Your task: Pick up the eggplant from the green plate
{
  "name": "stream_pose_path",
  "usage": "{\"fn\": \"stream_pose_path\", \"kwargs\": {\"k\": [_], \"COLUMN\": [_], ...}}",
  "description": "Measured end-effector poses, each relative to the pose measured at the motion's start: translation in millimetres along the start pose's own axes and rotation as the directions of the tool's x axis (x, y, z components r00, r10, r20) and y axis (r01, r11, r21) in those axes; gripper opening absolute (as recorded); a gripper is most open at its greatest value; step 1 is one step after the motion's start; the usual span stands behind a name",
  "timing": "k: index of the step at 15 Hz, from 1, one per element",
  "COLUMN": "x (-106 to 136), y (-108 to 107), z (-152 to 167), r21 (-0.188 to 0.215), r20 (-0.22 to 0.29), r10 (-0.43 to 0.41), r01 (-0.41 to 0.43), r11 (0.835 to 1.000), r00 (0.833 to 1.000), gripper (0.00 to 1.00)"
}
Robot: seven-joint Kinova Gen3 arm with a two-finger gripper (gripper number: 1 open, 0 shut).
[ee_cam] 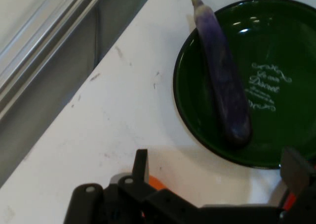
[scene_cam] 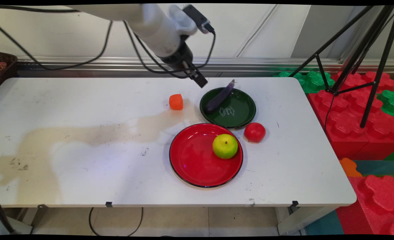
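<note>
My gripper [scene_cam: 199, 80] hangs open above the table's far edge, just left of a dark green plate [scene_cam: 242, 115]. A long purple eggplant [scene_cam: 219, 96] lies across that plate's left part, its stem poking over the far rim. In the hand view the eggplant [ee_cam: 224, 85] and the green plate [ee_cam: 281, 46] fill the upper right, and my gripper [ee_cam: 217, 158] stands wide with nothing between its fingers. An orange carrot piece [scene_cam: 176, 101] sits on the table left of the plate, and a sliver of the carrot piece [ee_cam: 155, 182] shows behind the linkage.
A red plate [scene_cam: 193, 160] near the front holds a yellow-green apple [scene_cam: 225, 146]. A red tomato [scene_cam: 254, 132] lies on the table to the right of where the two plates meet. A basket [scene_cam: 3, 66] stands at the far left; tripod legs [scene_cam: 373, 73] and red and green foam blocks [scene_cam: 350, 110] stand off the right edge.
</note>
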Motion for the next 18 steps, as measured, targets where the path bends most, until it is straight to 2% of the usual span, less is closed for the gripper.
{"fn": "stream_pose_path", "kwargs": {"k": [7,13,18], "x": [14,20,21], "y": [10,21,29], "z": [73,139,177], "r21": [0.004,-0.02,-0.049], "r20": [0.021,0.035,0.034], "r10": [-0.023,-0.009,-0.007], "r01": [0.023,0.01,0.009], "r11": [1.0,1.0,0.999], "r00": [1.0,0.999,0.999], "gripper": [1.0,1.0,1.0]}}
